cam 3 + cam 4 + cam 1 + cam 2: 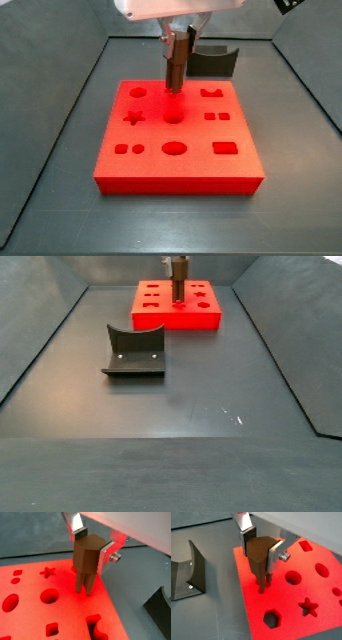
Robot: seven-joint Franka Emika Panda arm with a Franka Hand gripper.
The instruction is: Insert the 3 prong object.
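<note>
In both wrist views the end effector [90, 543] clenches the 3 prong object [85, 564] between its silver fingers [107, 553], prongs hanging down at the surface of the red block [40, 612], beside its edge. To seat it well, the arm should keep the piece upright and line each prong with its opening before pressing; whether the tips have entered cannot be told. In a side view the piece [177, 62] stands over the block's [177, 165] back row, near a round hole [174, 116]. In a side view the fixture [135, 351] sits apart on the worktop [187, 426], clear of the descent.
</note>
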